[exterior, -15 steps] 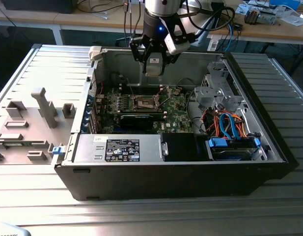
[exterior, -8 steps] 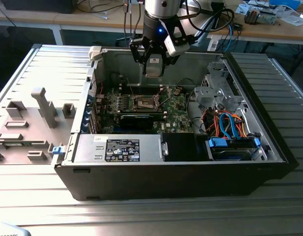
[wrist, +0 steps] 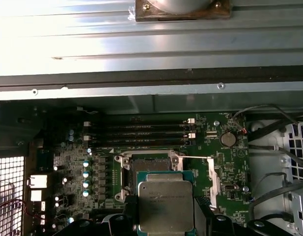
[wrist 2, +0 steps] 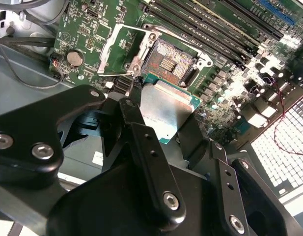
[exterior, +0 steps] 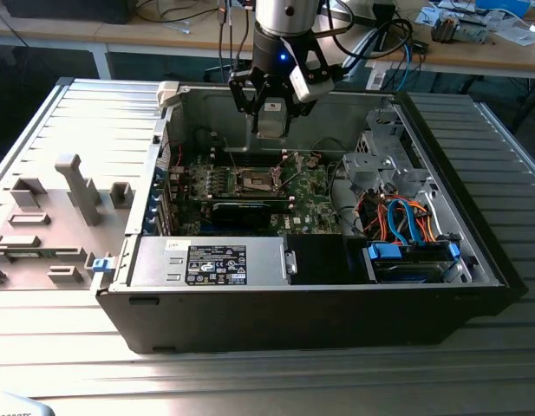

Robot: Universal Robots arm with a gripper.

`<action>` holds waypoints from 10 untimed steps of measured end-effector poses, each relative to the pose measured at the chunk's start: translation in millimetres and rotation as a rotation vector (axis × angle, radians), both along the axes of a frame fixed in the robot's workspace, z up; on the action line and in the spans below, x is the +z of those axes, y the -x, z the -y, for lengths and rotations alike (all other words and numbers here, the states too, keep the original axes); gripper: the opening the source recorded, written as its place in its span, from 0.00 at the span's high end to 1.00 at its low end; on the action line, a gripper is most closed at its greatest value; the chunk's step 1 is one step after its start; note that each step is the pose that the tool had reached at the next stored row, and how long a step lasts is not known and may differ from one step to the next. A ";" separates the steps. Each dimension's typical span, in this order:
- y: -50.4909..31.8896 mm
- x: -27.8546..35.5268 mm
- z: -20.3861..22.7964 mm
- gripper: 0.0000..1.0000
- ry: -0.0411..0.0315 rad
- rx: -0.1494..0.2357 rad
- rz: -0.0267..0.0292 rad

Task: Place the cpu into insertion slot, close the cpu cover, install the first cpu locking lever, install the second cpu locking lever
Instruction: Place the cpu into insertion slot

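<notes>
My gripper (exterior: 269, 106) hangs over the open computer case, above the green motherboard (exterior: 306, 186). It is shut on the cpu (wrist 2: 166, 105), a flat silver-topped square chip held by its edges between the black fingers (wrist 2: 135, 120). In the first wrist view the cpu (wrist: 166, 204) hovers just short of the insertion slot (wrist: 150, 164). The slot (wrist 2: 172, 58) lies bare, with a dark brownish centre and a metal rim. Beside it the cpu cover (wrist 2: 113, 48) stands flipped open, a thin silver frame (wrist: 214, 181).
Black memory sticks (wrist: 141, 133) run beside the socket. The case's back wall (exterior: 336, 108) rises close behind the gripper. A drive cage with blue and orange cables (exterior: 397, 212) fills the exterior view's right, and a power supply (exterior: 211, 260) lies in front. A grey fixture (exterior: 68, 204) sits outside, on the exterior view's left.
</notes>
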State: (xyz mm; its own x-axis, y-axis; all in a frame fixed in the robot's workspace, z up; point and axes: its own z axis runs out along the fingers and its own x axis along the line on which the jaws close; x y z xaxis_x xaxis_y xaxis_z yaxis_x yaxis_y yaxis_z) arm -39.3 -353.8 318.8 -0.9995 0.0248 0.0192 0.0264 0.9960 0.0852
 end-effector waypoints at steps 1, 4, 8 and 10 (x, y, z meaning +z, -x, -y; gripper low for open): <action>0.0 -0.3 0.0 0.46 -0.0001 0.000 0.0000; 0.0 -1.6 0.0 0.46 0.0000 0.000 0.0000; 0.0 -3.8 0.0 0.46 0.0000 0.000 0.0000; 0.0 -5.4 0.0 0.46 0.0000 0.000 0.0000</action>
